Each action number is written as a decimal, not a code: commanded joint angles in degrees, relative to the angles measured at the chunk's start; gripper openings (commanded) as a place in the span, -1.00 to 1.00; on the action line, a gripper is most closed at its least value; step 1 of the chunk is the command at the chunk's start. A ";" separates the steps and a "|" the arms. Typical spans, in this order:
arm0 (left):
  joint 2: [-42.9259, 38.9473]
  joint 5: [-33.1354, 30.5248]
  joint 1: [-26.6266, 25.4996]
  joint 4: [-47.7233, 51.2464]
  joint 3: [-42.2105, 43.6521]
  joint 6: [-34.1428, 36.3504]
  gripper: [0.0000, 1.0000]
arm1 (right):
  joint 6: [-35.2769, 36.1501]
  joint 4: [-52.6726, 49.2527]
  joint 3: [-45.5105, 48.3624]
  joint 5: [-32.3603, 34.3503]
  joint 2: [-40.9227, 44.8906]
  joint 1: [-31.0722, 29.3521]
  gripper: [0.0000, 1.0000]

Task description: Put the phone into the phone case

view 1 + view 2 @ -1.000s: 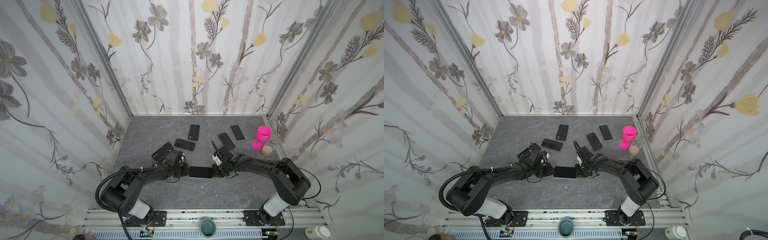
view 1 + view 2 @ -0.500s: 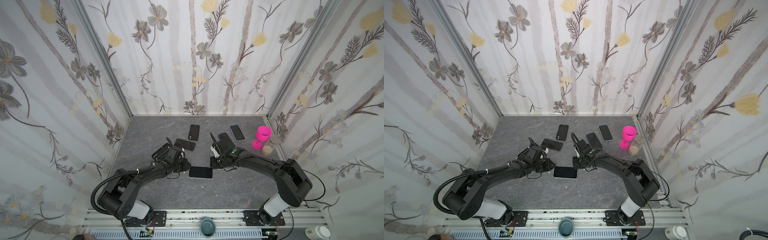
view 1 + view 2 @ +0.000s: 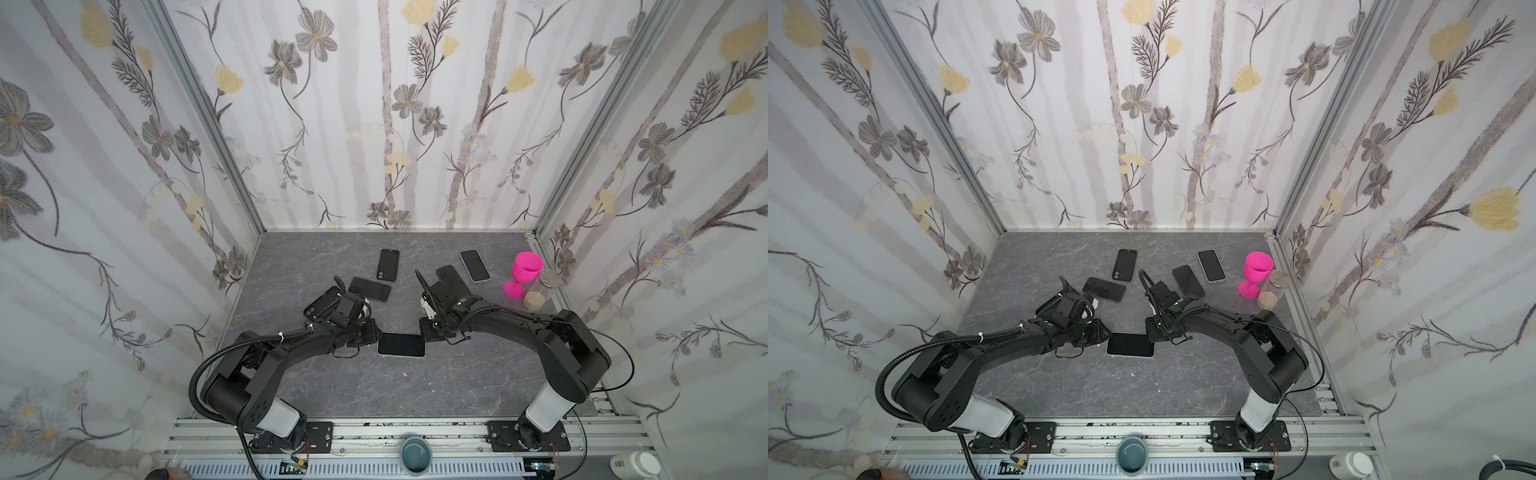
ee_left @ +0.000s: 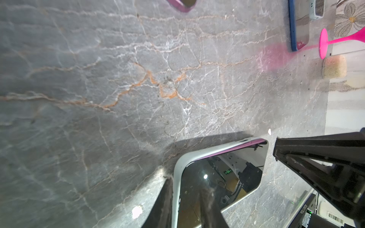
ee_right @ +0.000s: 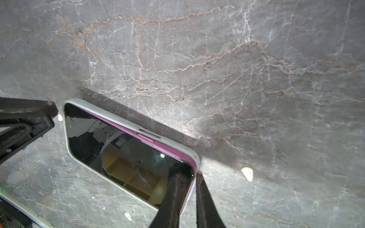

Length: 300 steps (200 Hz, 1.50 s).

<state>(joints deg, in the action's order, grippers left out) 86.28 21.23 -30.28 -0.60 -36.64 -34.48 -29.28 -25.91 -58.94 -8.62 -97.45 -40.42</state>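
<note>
Top views, phone: we find the phone (image 3: 401, 345) screen-up in the pale phone case (image 3: 401, 356), lower centre of both top views, long axis left-right.
Top views, arms: left gripper (image 3: 374, 337) at its upper-left corner, right gripper (image 3: 428, 332) at its upper-right; neither nearer.
Left wrist, left gripper (image 4: 187, 183): jaws narrowly apart astride the case's end rim; whether pinching, we cannot tell.
Right wrist, right gripper (image 5: 188, 171): jaws almost together at, not pinching, the case's corner rim.
Next: the long edge between the claws, purple showing above the rim, looks unseated to us.
</note>
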 commanded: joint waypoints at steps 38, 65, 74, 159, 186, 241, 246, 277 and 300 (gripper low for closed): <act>0.91 1.26 0.07 -0.02 -0.14 0.47 -0.54 | 0.60 -1.07 0.04 0.20 -0.75 0.08 -0.67; 1.06 1.40 0.05 -0.07 0.13 0.54 -0.54 | 0.54 -1.24 0.31 0.24 -0.88 0.13 -0.67; 1.19 1.50 0.05 -0.03 0.10 0.51 -0.55 | 0.59 -1.28 0.32 0.28 -0.94 0.13 -0.68; 1.87 1.84 0.11 -0.28 0.17 0.52 -0.58 | 0.67 -1.60 0.31 0.08 -2.03 0.35 -0.81; 2.09 1.97 0.05 -0.37 0.31 0.52 -0.58 | 0.74 -1.60 0.47 0.02 -2.65 0.34 -0.83; 2.31 2.09 0.05 -0.45 0.35 0.46 -0.58 | 0.67 -1.68 1.32 -0.06 -3.87 0.40 -0.86; 2.38 2.07 0.05 -0.55 0.31 0.46 -0.58 | 0.65 -1.77 1.43 -0.08 -4.03 0.40 -0.86; 2.67 2.24 0.05 -0.71 0.32 0.42 -0.58 | 0.75 -1.86 1.72 -0.01 -4.98 0.43 -0.86; 2.79 2.33 0.01 -0.76 0.34 0.44 -0.58 | 0.88 -1.93 1.81 0.01 -5.55 0.43 -0.86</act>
<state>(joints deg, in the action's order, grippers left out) 88.95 23.35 -30.28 -0.64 -36.42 -34.48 -28.97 -24.91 -58.04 -9.93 -101.23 -39.81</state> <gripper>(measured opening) 0.208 0.069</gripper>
